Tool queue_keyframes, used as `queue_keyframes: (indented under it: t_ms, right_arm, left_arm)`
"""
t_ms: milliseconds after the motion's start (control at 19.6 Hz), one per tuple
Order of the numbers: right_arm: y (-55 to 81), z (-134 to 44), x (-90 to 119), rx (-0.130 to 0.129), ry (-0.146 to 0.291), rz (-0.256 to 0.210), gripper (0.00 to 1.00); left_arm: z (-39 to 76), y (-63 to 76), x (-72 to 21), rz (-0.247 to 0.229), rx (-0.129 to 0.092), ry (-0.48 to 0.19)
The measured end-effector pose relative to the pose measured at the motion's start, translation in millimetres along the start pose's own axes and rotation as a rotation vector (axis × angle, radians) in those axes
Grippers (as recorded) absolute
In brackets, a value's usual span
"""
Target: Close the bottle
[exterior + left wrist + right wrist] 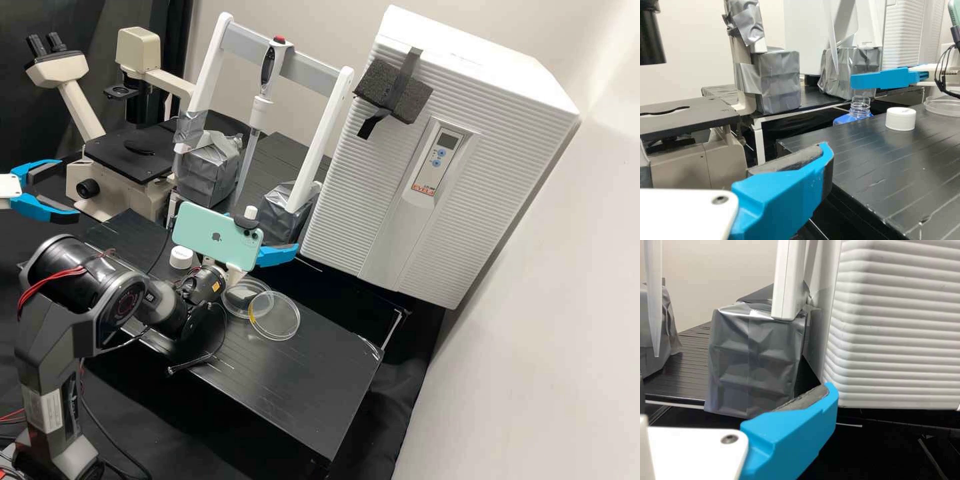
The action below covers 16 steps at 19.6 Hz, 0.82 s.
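Past the far edge of the black ribbed counter [300, 373], a clear plastic bottle with a blue label [858, 107] stands upright, neck open, label print unreadable. White round screw cap [900, 119] sits on the counter near it, not touching. Right tool [880, 80] hangs just above the bottle mouth, spread wide. Left tool [67, 189], by the beige microscope [113, 180], is spread wide and holds nothing. Ribbed white box unit [400, 167] has red print under a small display. Mint-green phone [213, 237] shows a logo.
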Motion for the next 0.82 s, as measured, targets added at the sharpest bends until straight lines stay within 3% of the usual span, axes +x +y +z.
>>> queue_keyframes:
  t_ms: [307, 460, 562, 716, 818]
  right_arm:
    - [0.0, 0.0, 0, 0.000, 0.000, 0.000, 1.00]
    - [2.2, -0.3, -11, 0.010, 0.019, -0.010, 1.00]
    - [7.3, -4.0, -27, 0.025, 0.072, -0.005, 1.00]
    - [11.3, -10.1, -48, 0.040, 0.187, -0.013, 1.00]
    - [9.1, -12.1, -61, 0.037, 0.267, -0.052, 1.00]
  left_arm:
    - [0.0, 0.0, 0.0, 0.000, 0.000, 0.000]
    - [3.3, -0.7, 1.2, -0.003, 0.000, -0.015]
    - [4.0, -0.4, 2.0, -0.002, 0.001, -0.020]
    - [4.7, 1.9, 5.4, 0.005, 0.007, -0.031]
    - [6.1, 1.0, 7.2, 0.001, 0.006, -0.040]
